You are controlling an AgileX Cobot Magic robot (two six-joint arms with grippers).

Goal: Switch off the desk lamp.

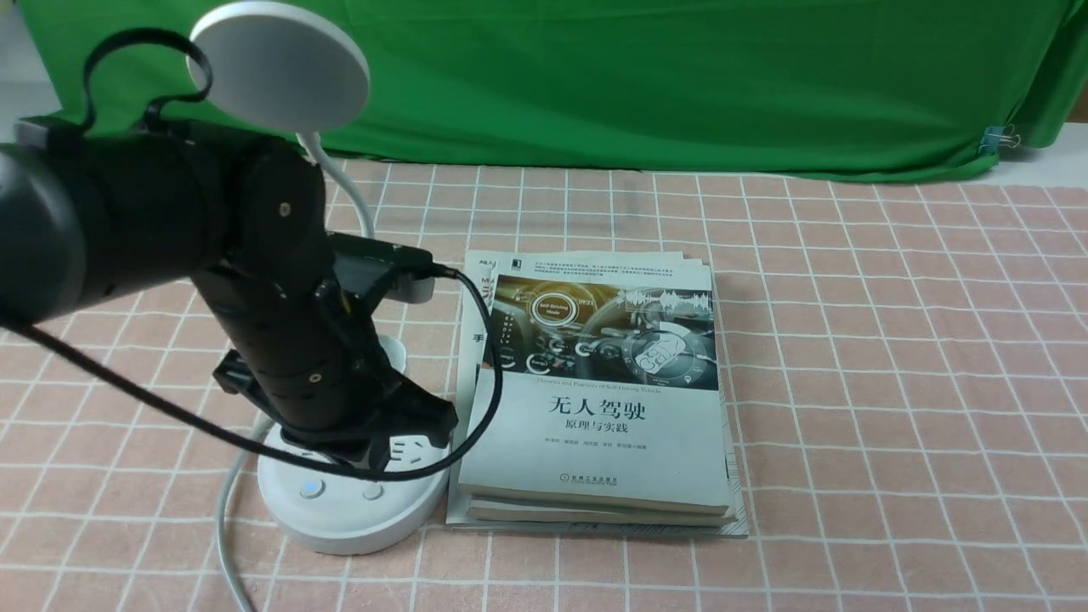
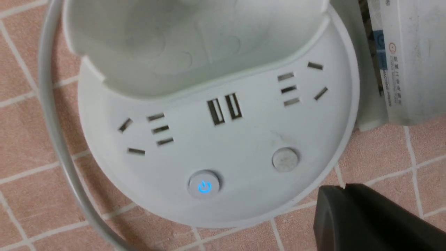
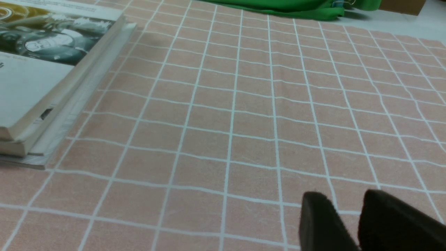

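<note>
Left of the book stack (image 1: 595, 382), on pink checked cloth (image 1: 884, 340) before a green backdrop (image 1: 680, 76), the desk lamp (image 1: 340, 518), button (image 2: 204, 184) glowing blue, left gripper (image 1: 399, 429) over its base, grip unclear, right gripper (image 3: 353, 223) slightly parted.

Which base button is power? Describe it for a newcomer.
Left of the book stack sits the desk lamp, on a round white base. Two round buttons sit at the base's near edge. The power button is the left one, lit with a blue symbol; its neighbour is plain and unlit.
</note>
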